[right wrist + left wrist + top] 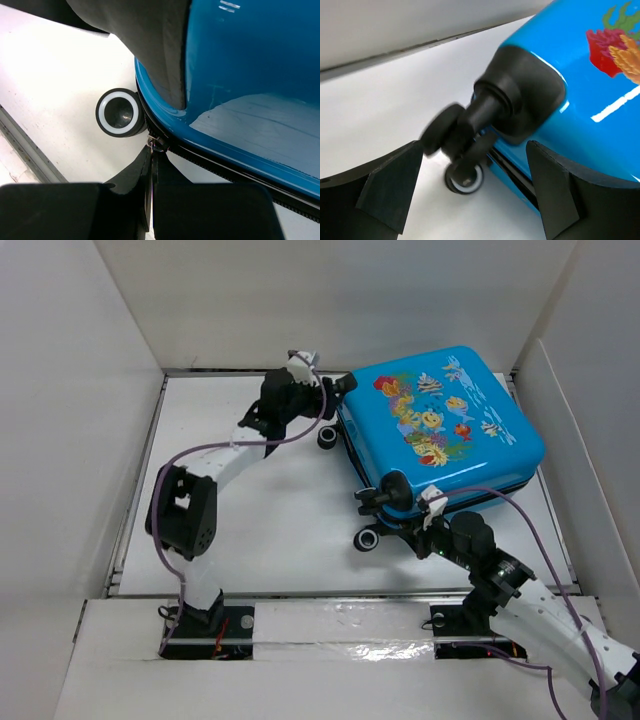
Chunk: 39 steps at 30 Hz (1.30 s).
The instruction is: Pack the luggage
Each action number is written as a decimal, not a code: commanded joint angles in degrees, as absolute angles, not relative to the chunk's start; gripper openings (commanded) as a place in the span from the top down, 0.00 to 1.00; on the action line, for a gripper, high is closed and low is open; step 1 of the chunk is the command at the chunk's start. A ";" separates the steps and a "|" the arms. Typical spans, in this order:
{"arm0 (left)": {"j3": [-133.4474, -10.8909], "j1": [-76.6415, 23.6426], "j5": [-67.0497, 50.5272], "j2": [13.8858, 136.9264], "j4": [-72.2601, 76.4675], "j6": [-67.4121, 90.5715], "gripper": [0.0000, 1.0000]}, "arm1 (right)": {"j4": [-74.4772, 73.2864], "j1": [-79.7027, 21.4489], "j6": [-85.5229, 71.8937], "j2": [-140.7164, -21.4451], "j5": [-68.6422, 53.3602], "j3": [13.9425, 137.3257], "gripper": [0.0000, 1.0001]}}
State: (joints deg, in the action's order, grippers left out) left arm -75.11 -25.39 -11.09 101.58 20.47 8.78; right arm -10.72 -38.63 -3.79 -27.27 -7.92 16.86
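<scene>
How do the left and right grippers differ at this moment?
The left gripper is open; the right gripper is shut. The left gripper has a corner wheel of the luggage between its jaws; the right gripper pinches the zipper pull. Both are at the luggage's wheeled end.

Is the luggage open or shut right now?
Shut: the luggage lies flat, printed side up, shells together along the zipper; no lining shows.

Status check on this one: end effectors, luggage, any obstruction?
Left end effector open at far-corner wheel. Right end effector shut on zip pull. Luggage closed, flat, print up. No obstruction seen.
</scene>
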 commanded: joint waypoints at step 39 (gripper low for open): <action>-101.45 -31.55 12.02 119.37 7.19 -24.81 1.00 | 2.03 -38.76 -4.22 -28.66 -13.19 18.02 1.00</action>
State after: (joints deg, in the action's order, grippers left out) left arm -106.89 -29.15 2.37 122.87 -1.76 -20.80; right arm -4.99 -38.22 -3.53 -31.38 -10.52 16.10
